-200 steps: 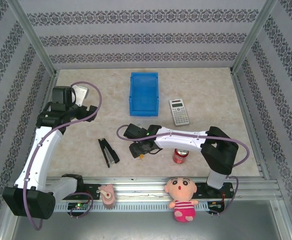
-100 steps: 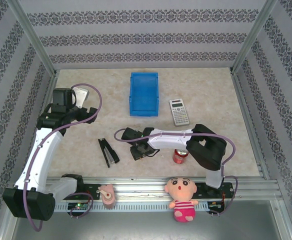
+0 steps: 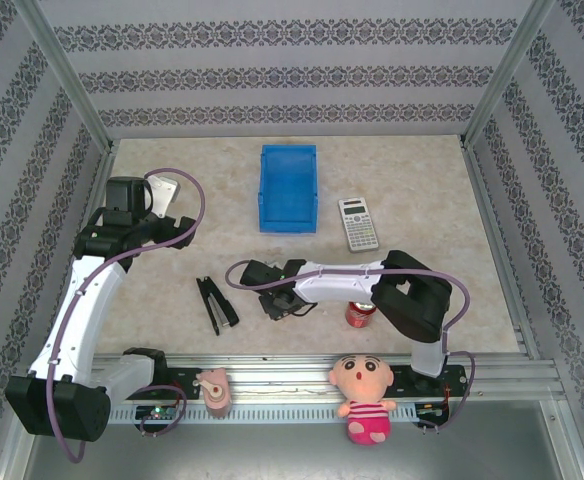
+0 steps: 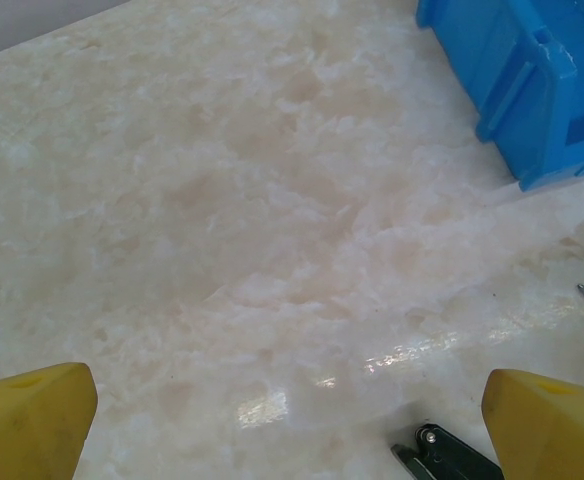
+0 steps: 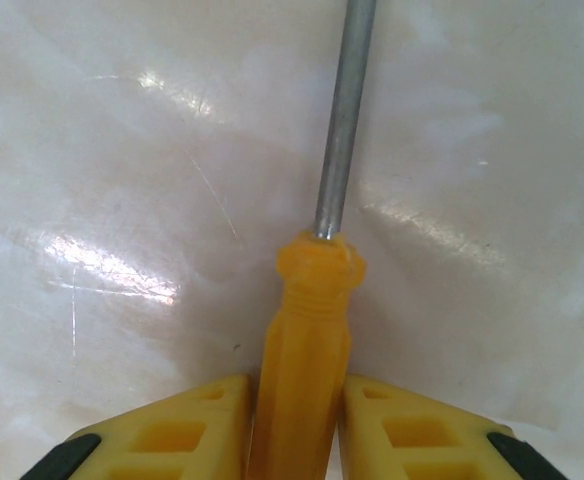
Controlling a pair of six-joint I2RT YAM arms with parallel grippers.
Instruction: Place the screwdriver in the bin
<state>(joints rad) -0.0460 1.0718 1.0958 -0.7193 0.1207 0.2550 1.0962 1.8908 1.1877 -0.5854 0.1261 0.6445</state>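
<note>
Slim orange-yellow-handled, silver-shafted screwdriver [image 5: 307, 330] pinched by handle in right hand [image 5: 297, 425], near side of bright blue rectangular plastic bin [image 3: 287, 187]. Left hand [image 4: 287, 415] spread wide, empty, left of bin.

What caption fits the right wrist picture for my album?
Right gripper clamps the slim screwdriver by its orange-yellow handle, silver shaft pointing away.

The bin [image 3: 288, 188] stands at the far middle of the surface [image 3: 422, 190], with the calculator [image 3: 358, 223] just right of it. Nearer, the stapler [image 3: 216, 304] lies left of the screwdriver [image 5: 307, 340], the can [image 3: 360, 312] to its right.
</note>
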